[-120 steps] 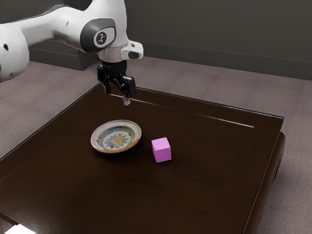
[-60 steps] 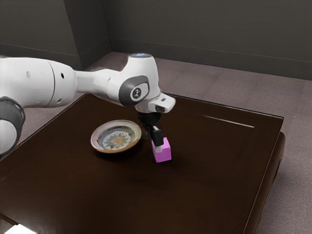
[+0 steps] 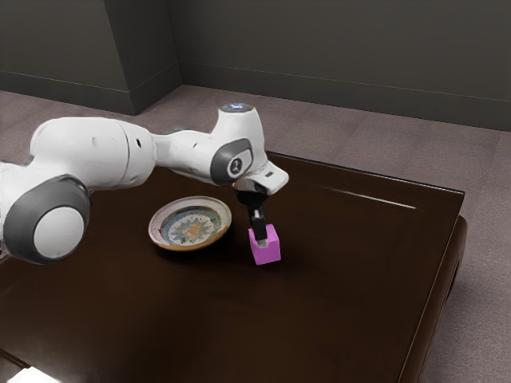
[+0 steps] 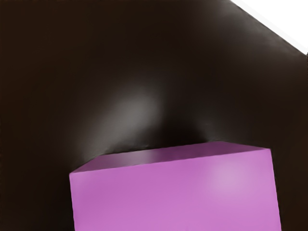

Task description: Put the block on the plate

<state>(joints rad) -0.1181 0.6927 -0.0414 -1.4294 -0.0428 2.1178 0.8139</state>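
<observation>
The black gripper [image 3: 259, 228] is down at the pink block [image 3: 268, 253] in the exterior view, overlapping the block's upper part; whether it grips the block cannot be made out. The block rests on the dark table, a short way from the round patterned plate [image 3: 164, 238], toward the exterior view's right. Nothing lies on the plate. Close under my hand in the wrist view, the pink block [image 4: 175, 192] appears large, with its top face and one side visible.
The brown table [image 3: 343, 295] extends around both objects, with its far edge behind the arm. A bright white patch [image 3: 33, 376] lies at the exterior view's lower left. Beyond the table are a carpeted floor and dark walls.
My hand has travelled from above the table's far side, beyond the plate, down to the block, turning on the way. Block and plate have stayed where they were.
</observation>
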